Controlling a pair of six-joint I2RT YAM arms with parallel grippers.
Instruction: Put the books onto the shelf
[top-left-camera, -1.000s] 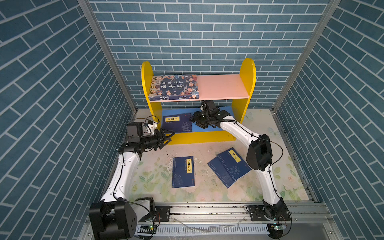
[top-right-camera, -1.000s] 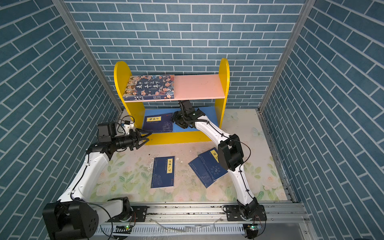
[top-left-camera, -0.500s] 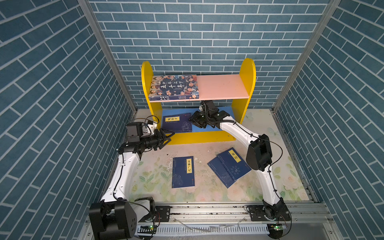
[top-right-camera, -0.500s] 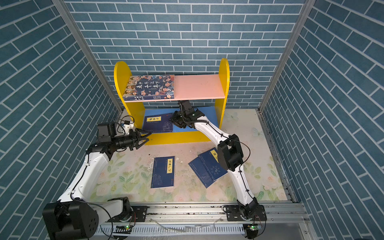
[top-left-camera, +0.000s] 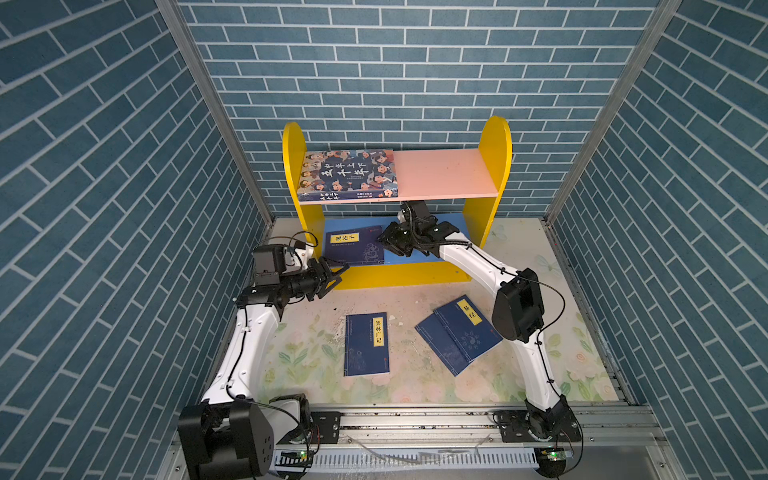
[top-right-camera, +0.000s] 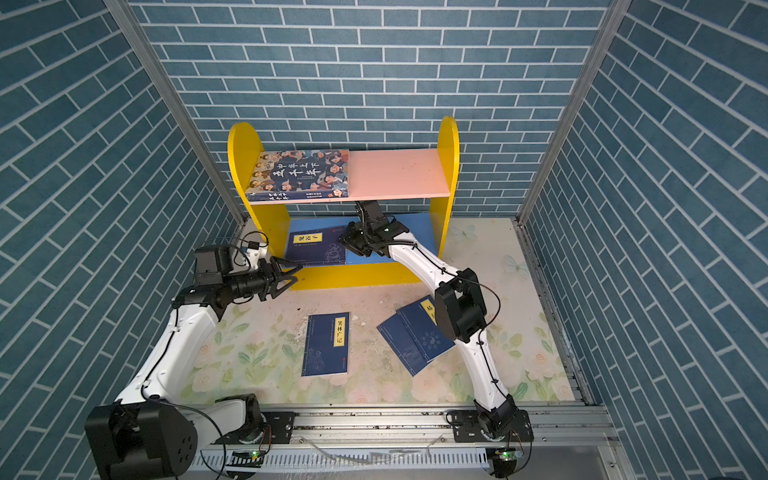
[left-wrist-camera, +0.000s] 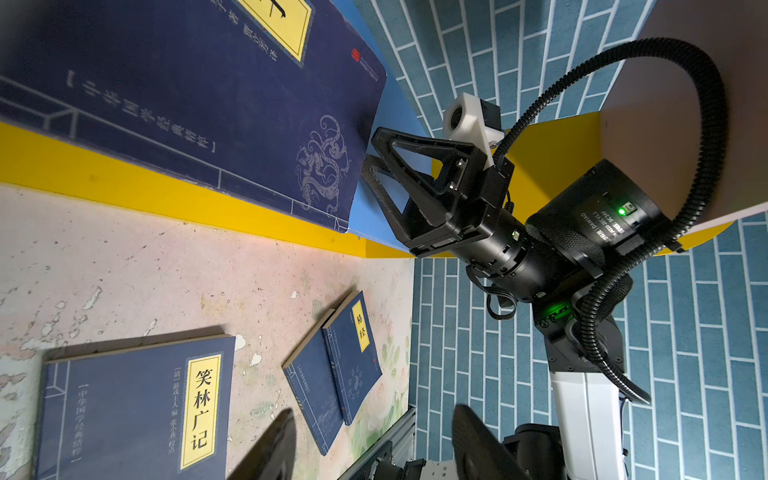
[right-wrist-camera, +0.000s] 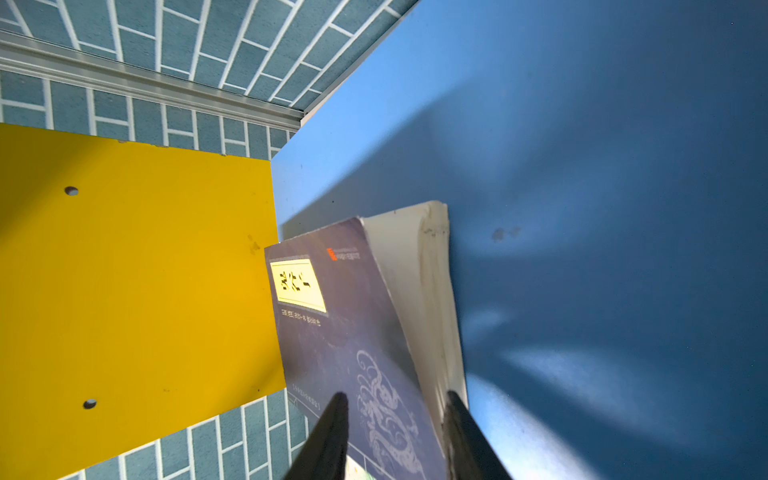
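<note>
The shelf (top-left-camera: 494, 166) sits at the back of the tabletop (top-left-camera: 407, 299), and two of the five books are on it. The thick cartoon-face book (top-left-camera: 347, 174) lies flat on the pink upper board (top-left-camera: 444, 174), pushed to the shelf's left end, cover up (spine facing the front). Down below, the blue lower board (right-wrist-camera: 582, 166) carries one thin navy book (top-left-camera: 353, 245), also towards the left end, yellow label up.

The right gripper (top-left-camera: 384, 244) reaches in under the pink board, and its jaws are pinching that thin navy book by the edge nearest the shelf's middle. The right wrist view shows one jaw on the cover side and one behind the pages, with that edge tipped up off the blue (the far corner throws a shadow on the board).

The left gripper (top-left-camera: 338, 275) hangs just in front of the shelf's left side panel, about level with the yellow base (top-left-camera: 395, 276), jaws spread with nothing between them.

The other three are off the shelf. A single navy book (top-left-camera: 366, 344) lies flat on the tabletop in front of the shelf's middle. A pair of navy books (top-left-camera: 457, 334) lies in front of its right half, one overlapping the other (partly hidden under the right arm's elbow in the top right view).
</note>
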